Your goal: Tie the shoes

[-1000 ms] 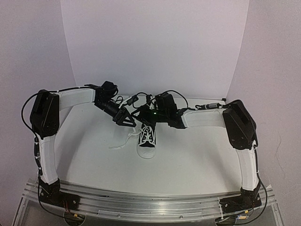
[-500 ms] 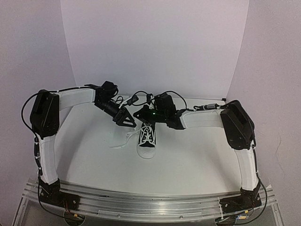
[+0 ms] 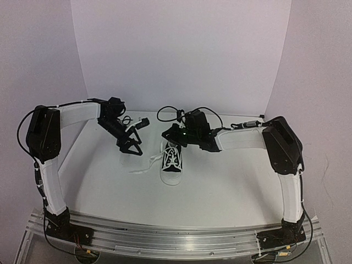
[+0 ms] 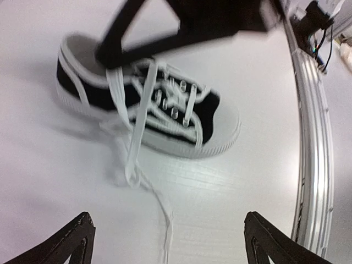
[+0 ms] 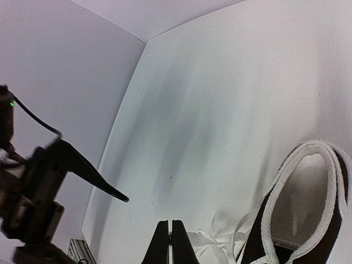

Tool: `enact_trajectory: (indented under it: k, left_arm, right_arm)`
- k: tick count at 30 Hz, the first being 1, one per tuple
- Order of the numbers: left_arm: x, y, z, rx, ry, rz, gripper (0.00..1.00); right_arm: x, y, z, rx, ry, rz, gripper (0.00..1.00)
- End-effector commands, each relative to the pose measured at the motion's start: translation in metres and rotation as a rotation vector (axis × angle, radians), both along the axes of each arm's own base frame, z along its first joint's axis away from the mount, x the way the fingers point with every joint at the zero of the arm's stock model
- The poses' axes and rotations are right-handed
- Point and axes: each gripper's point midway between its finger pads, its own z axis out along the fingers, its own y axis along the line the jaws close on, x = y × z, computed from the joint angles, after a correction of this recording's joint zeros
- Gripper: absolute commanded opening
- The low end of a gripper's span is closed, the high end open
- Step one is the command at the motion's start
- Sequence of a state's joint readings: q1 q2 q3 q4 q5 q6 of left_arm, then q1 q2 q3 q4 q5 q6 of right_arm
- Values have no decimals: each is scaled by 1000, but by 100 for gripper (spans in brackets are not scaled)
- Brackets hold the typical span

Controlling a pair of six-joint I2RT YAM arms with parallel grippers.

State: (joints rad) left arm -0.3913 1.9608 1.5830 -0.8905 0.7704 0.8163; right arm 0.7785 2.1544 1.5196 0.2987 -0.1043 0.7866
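The black shoe (image 3: 171, 164) with its white toe cap lies mid-table, toe towards the arm bases; in the left wrist view the shoe (image 4: 148, 107) lies on its sole with untied white laces (image 4: 135, 137) trailing onto the table. My right gripper (image 3: 166, 136) is at the heel end, and the right gripper (image 5: 171, 242) is shut, with a lace (image 4: 115, 77) rising to its tip. My left gripper (image 3: 131, 148) hangs wide open left of the shoe; the left gripper (image 4: 168, 242) holds nothing, a thin lace end (image 4: 165, 220) lying between its fingers.
White table (image 3: 231, 181) with a white backdrop behind. The metal rail (image 3: 176, 236) with both arm bases runs along the near edge. Black cables (image 3: 165, 113) loop above the shoe's heel.
My left gripper has pulled back to the left, away from the shoe, and opened wider. The right gripper has shut at the heel end and stayed there.
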Motion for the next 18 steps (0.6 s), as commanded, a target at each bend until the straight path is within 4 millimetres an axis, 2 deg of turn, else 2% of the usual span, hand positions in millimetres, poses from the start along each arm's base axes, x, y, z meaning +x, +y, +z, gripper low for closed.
enact_trajectory:
  k: [1, 3, 8, 18]
  left_arm:
    - [-8, 23, -53, 169, -121, -76, 90]
    - [-8, 20, -69, 196, -155, -87, 88]
    - [-11, 4, -94, 231, -218, -97, 85]
    - [-41, 17, -149, 390, -275, -165, 56]
  right_arm:
    - [3, -3, 37, 43, -63, -5, 0]
    - [3, -2, 38, 45, -64, 0, 0]
    - [2, -3, 36, 45, -56, -1, 0]
    - [5, -2, 45, 53, -75, -8, 0]
